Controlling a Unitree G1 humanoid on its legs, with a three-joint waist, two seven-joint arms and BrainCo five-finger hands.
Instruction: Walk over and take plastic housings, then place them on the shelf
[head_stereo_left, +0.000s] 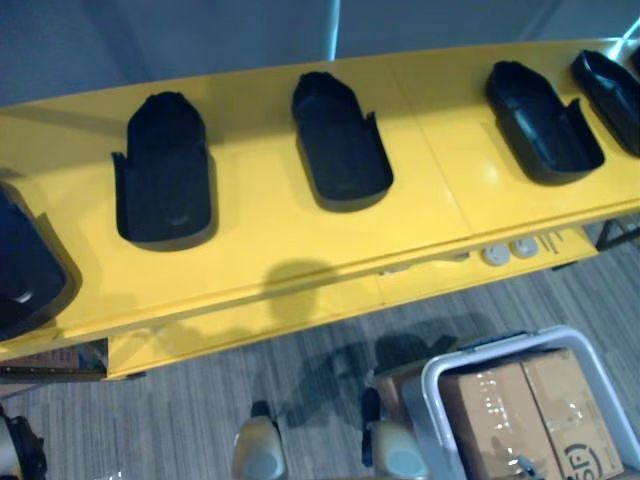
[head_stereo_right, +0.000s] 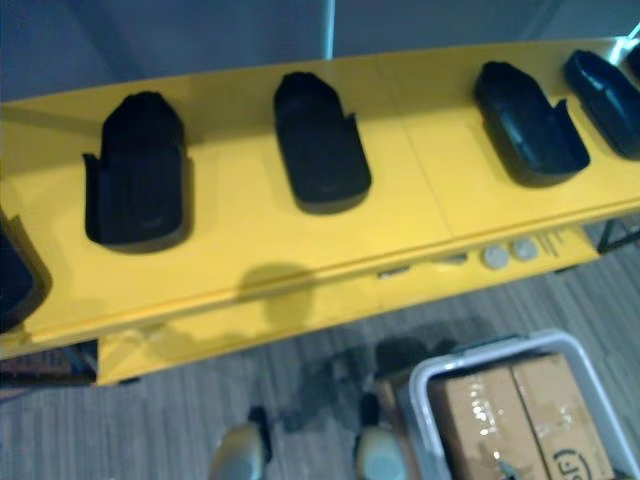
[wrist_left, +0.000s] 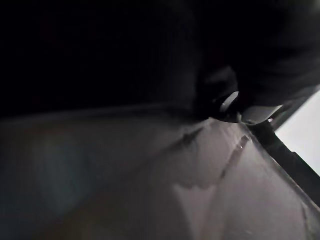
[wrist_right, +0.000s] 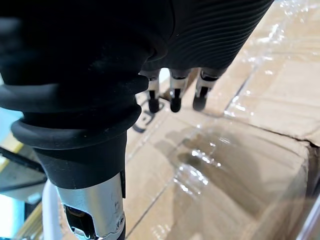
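Several black plastic housings lie in a row, open side up, on the yellow shelf (head_stereo_left: 260, 250): one at the left (head_stereo_left: 165, 170), one in the middle (head_stereo_left: 340, 140), one at the right (head_stereo_left: 540, 120), another at the far right edge (head_stereo_left: 610, 95), and one cut off at the left edge (head_stereo_left: 25, 265). My right hand (wrist_right: 215, 35) hangs over film-wrapped cardboard, its fingers (wrist_right: 173, 97) relaxed and holding nothing. My left hand's dark cover (wrist_left: 260, 60) shows above a pale grey surface; nothing can be made out in it.
A grey-rimmed bin (head_stereo_left: 435, 400) stands on the floor at the lower right with cardboard boxes (head_stereo_left: 520, 420) in it. Below the shelf's front edge runs a lower yellow ledge with two round grey discs (head_stereo_left: 508, 250). The floor is grey striped carpet.
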